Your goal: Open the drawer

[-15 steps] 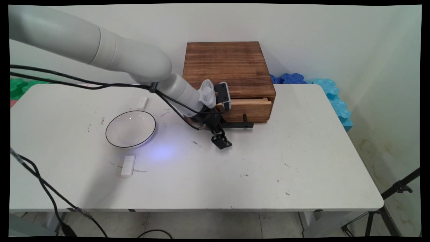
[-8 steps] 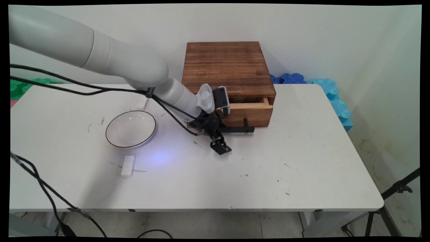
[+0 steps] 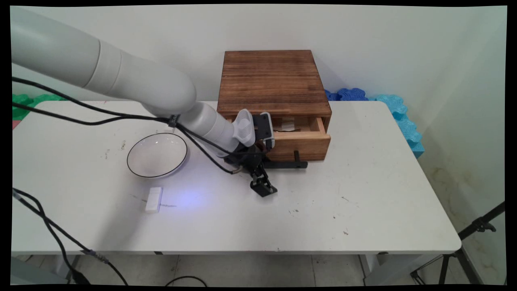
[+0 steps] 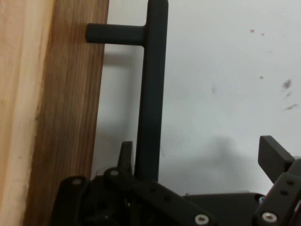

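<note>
1. Since a second ago the drawer (image 3: pixel 301 141) has slid further out of the wooden box (image 3: pixel 272 81), and the gripper (image 3: pixel 261 176) has drawn back toward 6 o'clock with it.
2. Its fingers stand wide apart; in the hand view one finger (image 4: pixel 126 153) lies against the black bar handle (image 4: pixel 153 94) on the drawer-front side, and the other (image 4: pixel 272 153) is well clear.
3. From above, the wrist hides the handle's (image 3: pixel 288 164) left end and the inner finger.
4. Something pale with a dark line lies in the open drawer; I cannot tell what it is.
5. At 9 o'clock a white bowl (image 3: pixel 156 154) sits on the table (image 3: pixel 363 182); at 8 o'clock lies a small white block (image 3: pixel 154 199).
</note>
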`<state>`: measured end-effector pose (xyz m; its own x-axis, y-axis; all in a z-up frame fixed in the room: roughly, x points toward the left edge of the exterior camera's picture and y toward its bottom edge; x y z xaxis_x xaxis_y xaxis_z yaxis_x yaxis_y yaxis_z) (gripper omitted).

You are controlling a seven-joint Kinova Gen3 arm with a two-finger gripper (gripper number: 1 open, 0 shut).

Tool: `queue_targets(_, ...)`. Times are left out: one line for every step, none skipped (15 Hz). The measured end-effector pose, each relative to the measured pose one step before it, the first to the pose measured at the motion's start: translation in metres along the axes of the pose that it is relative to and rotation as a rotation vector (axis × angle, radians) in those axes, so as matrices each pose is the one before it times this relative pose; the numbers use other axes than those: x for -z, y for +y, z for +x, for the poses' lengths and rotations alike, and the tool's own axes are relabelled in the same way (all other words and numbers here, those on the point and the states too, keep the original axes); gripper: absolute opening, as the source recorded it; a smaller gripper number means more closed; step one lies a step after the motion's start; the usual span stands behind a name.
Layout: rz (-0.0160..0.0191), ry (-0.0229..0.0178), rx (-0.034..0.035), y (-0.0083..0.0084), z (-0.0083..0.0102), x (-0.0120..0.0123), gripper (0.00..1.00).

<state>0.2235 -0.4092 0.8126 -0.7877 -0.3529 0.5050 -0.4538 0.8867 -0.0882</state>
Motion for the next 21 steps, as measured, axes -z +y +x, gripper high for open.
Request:
queue_targets(-0.00321,0.00064,-0.00139,0.00388,-0.0009,0.00106,1.0)
queue_targets(-0.00227,0.00057,-0.0011,0.00262,-0.00055,0.00071,1.0)
queue_targets(-0.00317,0.00095,-0.00171,0.00392,-0.00085,0.00109,1.0)
queue_targets(-0.00217,0.00086,-0.0013,0.00258,-0.00048,0.00069,1.0)
queue_targets(-0.00322,0.00134,-0.00243,0.0039,-0.00064,0.00098,1.0)
queue_targets(-0.00206,0.00115,-0.00147,0.00253,-0.0004,0.00066,1.0)
queue_targets(-0.00336,0.00145,-0.00238,0.00393,-0.0007,0.0009,1.0)
queue_targets(-0.00219,0.00118,-0.00155,0.00253,-0.00038,0.00056,1.0)
queue_targets(-0.00266,0.00202,-0.00263,0.0037,-0.00053,0.00087,1.0)
queue_targets(-0.00181,0.00145,-0.0017,0.00239,-0.00027,0.00049,1.0)
queue_targets(-0.00308,0.00232,-0.00198,0.00359,-0.00032,0.00067,1.0)
queue_targets(-0.00343,0.00242,-0.00235,0.00415,-0.00039,0.00073,1.0)
queue_targets(-0.00331,0.00224,-0.00178,0.00397,-0.00035,0.00064,1.0)
queue_targets(-0.0027,0.00133,-0.00137,0.00335,-0.0004,0.0005,1.0)
queue_targets(-0.00173,0.00106,-0.00044,0.00221,-0.00024,0.00034,1.0)
queue_targets(-0.00277,0.0013,-0.00075,0.00335,-0.00041,0.00045,1.0)
queue_targets(-0.00237,0.00089,-0.00031,0.00282,-0.00032,0.00036,1.0)
queue_targets(-0.00236,0.00109,-0.00027,0.00275,-0.00026,0.00037,1.0)
queue_targets(-0.00183,0.0007,-0.00009,0.00221,-0.00023,0.00028,1.0)
queue_targets(-0.0029,0.00102,0.0,0.00336,-0.00032,0.00044,1.0)
queue_targets(-0.00186,0.00064,0.00018,0.00212,-0.00021,0.00026,1.0)
